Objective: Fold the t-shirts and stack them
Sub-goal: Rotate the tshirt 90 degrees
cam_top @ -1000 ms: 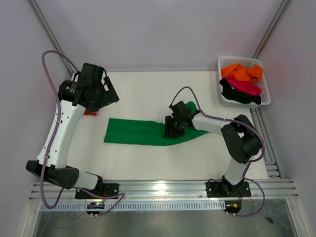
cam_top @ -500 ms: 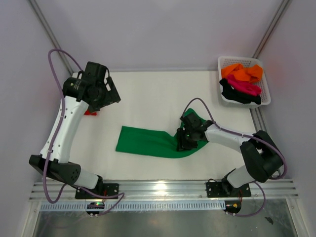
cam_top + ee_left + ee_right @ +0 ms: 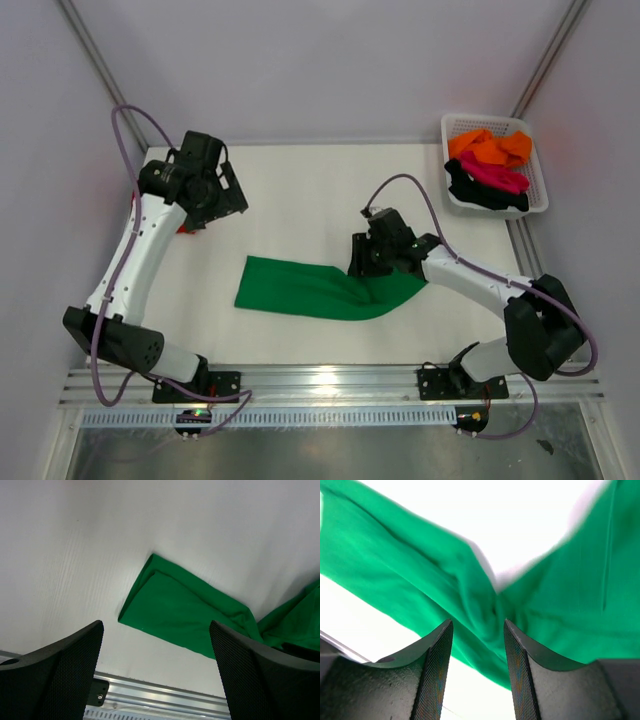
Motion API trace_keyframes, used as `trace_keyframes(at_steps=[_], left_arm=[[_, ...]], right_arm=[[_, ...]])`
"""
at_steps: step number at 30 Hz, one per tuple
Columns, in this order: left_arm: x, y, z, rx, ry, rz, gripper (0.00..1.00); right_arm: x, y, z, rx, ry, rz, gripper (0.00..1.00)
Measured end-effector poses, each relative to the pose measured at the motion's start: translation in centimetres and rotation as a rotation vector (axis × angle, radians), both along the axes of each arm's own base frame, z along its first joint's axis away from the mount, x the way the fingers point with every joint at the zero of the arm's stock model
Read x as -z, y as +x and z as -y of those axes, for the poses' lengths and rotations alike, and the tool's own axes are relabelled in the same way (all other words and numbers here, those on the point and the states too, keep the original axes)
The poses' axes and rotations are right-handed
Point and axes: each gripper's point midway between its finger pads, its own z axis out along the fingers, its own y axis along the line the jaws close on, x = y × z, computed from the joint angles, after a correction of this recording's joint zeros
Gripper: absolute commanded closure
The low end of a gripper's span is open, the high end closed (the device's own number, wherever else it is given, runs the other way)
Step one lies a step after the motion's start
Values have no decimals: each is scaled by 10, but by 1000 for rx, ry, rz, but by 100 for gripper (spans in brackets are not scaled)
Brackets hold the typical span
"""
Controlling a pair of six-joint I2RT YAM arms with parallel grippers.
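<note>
One green t-shirt (image 3: 320,291) lies folded long across the white table (image 3: 300,190) — three more, orange (image 3: 490,148), magenta (image 3: 495,173) and black (image 3: 480,192), fill the basket (image 3: 538,195). Right gripper (image 3: 372,262) hovers part open above the green cloth; left gripper (image 3: 215,195) hangs spread, holding nothing.

White link shells with black joint housings, black grippers (image 3: 205,190) (image 3: 372,258), finely meshed black finger pads (image 3: 55,677) (image 3: 436,672) with curved edges, lilac cables looping from wrist to base, black base blocks bolted down.
</note>
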Motion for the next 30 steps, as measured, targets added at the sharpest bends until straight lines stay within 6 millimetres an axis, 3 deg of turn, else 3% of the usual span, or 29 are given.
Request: trace_keyframes(at_steps=[6,10,14,23,30], left_arm=[[13,-1,-1,-1,9,-27,11],[11,2,-4,-13,26,-10,10],[-4,9,-11,-43,51,41,10],[-67,28,-27,-167,69,241,10],[-73,28,-35,-197,98,256,9]], right_arm=[[-41,32,-19,-9,66,138,50],[-54,37,-32,-34,122,154,50],[-59,36,-60,-87,220,137,50],[-44,9,-158,-282,364,20,50],[-38,-22,-234,-422,414,-28,50]])
